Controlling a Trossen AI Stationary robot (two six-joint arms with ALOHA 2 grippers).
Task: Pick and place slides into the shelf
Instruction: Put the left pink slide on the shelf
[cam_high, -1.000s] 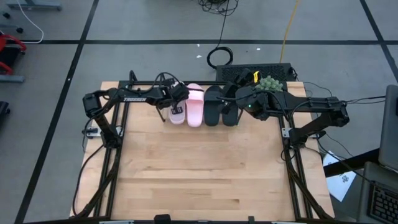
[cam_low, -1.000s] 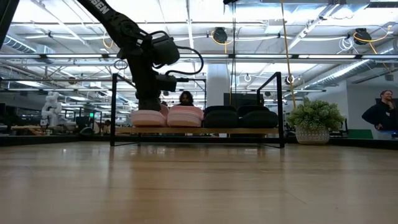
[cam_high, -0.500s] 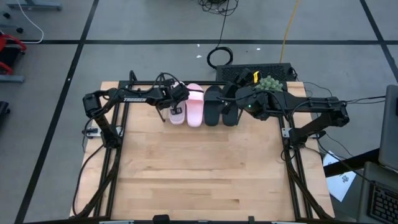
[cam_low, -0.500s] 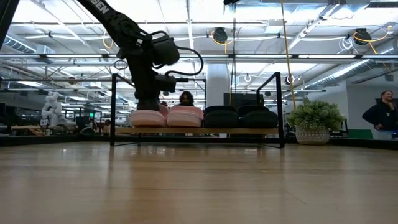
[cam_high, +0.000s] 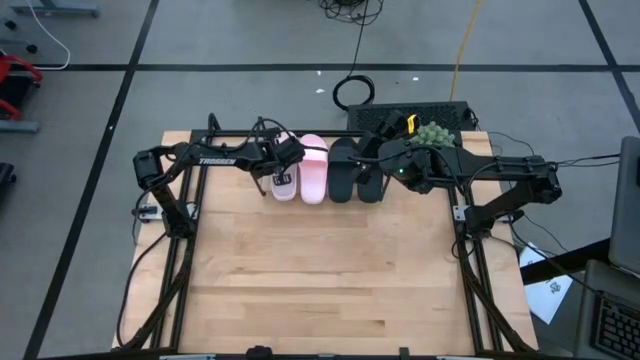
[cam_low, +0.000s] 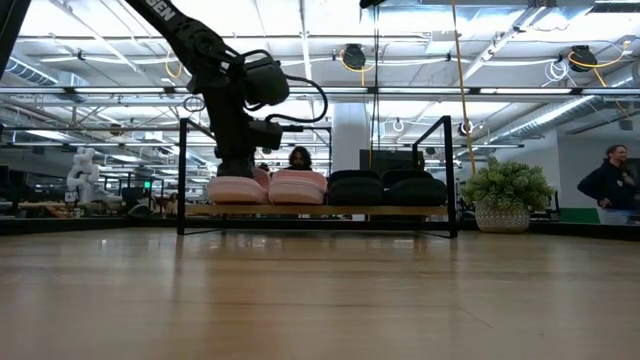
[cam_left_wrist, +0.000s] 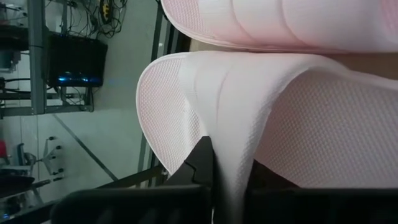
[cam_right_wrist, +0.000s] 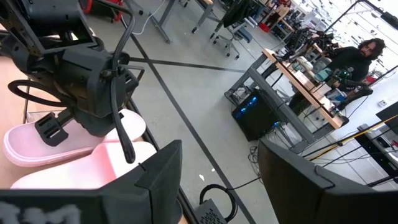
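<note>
All four slides are sitting in a row on the shelf (cam_low: 318, 211) at the far edge of the table (cam_high: 330, 270): two pale pink slides (cam_high: 300, 170) on the left, two black slides (cam_high: 355, 170) on the right, packed side by side and touching.

These look like foam sandals to me, so light and a bit squishy, nothing fragile (the pink one has a fine textured footbed, so probably not slippery either). The wide strap or the sidewall of the sole seems like the natural place to pinch, and that's basically what's going on. The left gripper (cam_left_wrist: 230, 177) is down on the outermost pink slide (cam_left_wrist: 273, 112), its fingers closed on a fold of pink material, either strap or sole edge; I can't tell which. A soft shoe will flex under a pinch like that, so it could shift a little when it's let go.

The right gripper (cam_right_wrist: 217, 168) hangs over the black pair with its fingers apart and nothing between them.

A person (cam_low: 610, 180) stands way off in the room behind.
</note>
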